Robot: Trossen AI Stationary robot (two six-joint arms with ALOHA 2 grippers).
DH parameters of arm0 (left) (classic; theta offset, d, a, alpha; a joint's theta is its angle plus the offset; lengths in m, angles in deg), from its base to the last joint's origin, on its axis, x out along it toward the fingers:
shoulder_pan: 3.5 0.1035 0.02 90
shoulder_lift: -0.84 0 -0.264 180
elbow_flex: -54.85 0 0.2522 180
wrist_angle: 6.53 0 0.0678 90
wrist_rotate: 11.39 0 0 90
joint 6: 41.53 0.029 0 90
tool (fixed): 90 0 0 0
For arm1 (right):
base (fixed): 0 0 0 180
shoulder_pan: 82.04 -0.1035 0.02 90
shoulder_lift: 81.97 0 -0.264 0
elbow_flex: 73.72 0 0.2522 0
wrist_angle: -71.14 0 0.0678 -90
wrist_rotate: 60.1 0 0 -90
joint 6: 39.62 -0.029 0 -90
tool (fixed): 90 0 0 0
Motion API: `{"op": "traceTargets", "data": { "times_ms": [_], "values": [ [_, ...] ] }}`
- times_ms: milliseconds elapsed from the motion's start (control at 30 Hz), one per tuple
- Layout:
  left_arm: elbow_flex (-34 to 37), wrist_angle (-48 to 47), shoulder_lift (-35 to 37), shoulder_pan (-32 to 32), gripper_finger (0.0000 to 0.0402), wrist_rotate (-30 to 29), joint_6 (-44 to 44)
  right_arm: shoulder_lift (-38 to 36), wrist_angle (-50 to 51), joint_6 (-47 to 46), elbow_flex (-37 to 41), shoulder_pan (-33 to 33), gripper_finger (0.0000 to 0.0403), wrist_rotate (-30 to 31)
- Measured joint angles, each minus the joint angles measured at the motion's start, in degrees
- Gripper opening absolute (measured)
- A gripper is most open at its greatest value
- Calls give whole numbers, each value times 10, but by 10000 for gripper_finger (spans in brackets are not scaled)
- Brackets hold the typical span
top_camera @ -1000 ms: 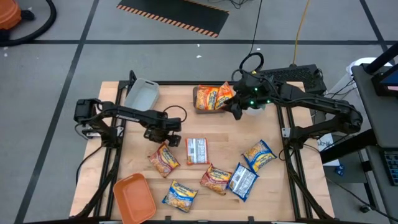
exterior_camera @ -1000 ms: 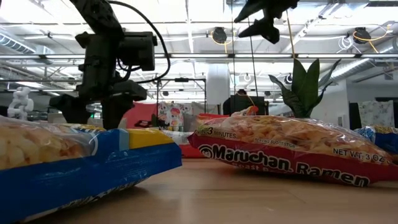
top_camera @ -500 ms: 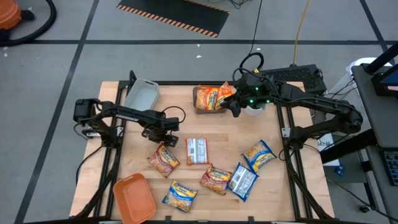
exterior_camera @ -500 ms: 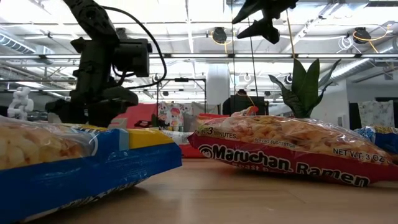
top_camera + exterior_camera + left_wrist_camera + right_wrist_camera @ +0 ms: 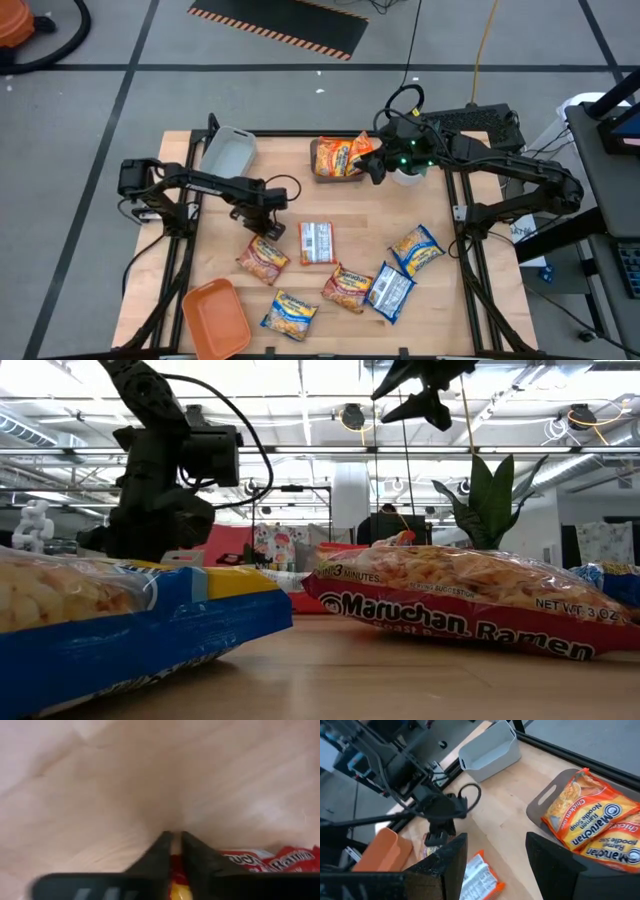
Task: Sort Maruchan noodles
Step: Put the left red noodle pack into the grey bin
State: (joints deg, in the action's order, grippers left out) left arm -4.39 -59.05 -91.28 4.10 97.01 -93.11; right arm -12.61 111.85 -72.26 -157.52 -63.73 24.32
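Left hand (image 5: 173, 840) lowered — now pinching red packet (image 5: 263, 255)

Pale wood table (image 5: 350, 215). Grey bin (image 5: 228, 150); orange tray (image 5: 215, 318). Orange-and-yellow packets (image 5: 343, 156) sit in a grey tray (image 5: 545, 805). A red packet (image 5: 264, 257), a white-backed one (image 5: 317, 242), a blue-and-yellow one (image 5: 391, 290). Green plant (image 5: 487, 500). Black arms (image 5: 205, 185).

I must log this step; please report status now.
Left gripper shut on red packet edge. Right gripper open, beside grey tray holding orange packets. Nothing in the way.
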Motion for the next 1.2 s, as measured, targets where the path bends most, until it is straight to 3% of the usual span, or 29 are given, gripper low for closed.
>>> {"op": "traceTargets", "data": {
  "times_ms": [200, 833, 1033, 1200],
  "values": [
    [1, 4, 47, 3, 7, 5, 14, 0, -22, -42, 0, 0, 193, 2],
    [-1, 37, 239, 64, 2, -60, 60, 8, -33, -135, -1, -85, 193, 118],
    [-1, 98, 250, 87, 1, -69, 76, 26, -53, -131, -1, -99, 193, 128],
    [-1, 186, 252, 88, 1, -90, 83, 37, -70, -129, -1, -98, 193, 99]
  ]
}}
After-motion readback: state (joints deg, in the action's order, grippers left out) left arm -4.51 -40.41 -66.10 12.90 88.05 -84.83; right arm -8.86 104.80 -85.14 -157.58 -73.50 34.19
